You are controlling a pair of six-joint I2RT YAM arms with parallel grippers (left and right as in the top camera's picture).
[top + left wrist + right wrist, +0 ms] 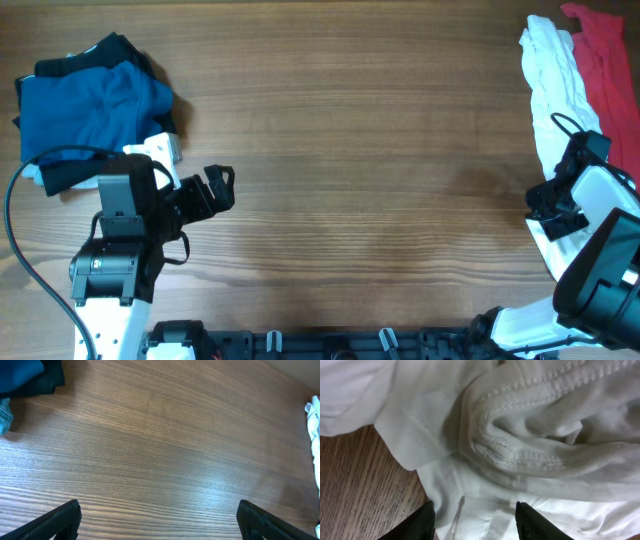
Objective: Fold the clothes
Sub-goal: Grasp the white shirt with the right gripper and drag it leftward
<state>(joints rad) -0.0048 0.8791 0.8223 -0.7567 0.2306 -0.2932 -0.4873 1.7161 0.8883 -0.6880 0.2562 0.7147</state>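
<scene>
Reaching into white T-shirt [530, 425] with right end effector [475, 517] apart, seemingly unclamped; left end effector [160, 520] likewise apart. Next: pinch, drag to table [380, 180] centre.

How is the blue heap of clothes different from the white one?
The blue garment lies folded at the left; the white shirt is a long crumpled heap at the right edge. The right gripper is open directly over the white shirt; the left gripper is over the bare wooden table, beside the blue garment. Both are cloth lying on that table.
</scene>
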